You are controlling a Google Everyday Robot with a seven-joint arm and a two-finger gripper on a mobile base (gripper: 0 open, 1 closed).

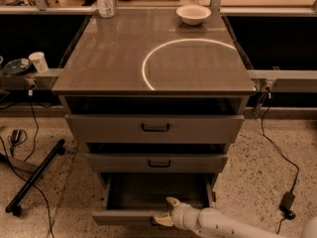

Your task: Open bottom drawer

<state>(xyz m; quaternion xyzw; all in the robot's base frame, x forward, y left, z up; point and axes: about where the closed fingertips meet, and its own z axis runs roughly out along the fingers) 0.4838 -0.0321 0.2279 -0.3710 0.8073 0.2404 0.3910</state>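
Bottom drawer already well out; the pull looks nearly done.
The bottom drawer, lowest of 3 in the desk, juts towards the camera. At its front centre the end effector straddles the front edge by the handle, with 1 finger inside and 1 outside, wide apart. The next move is likely a short straight pull, then release.

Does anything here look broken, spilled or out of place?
Nothing broken or spilled. Only the bottom drawer stands pulled out, with the gripper at its front edge. The bright arc on the cabinet top looks like reflected light.
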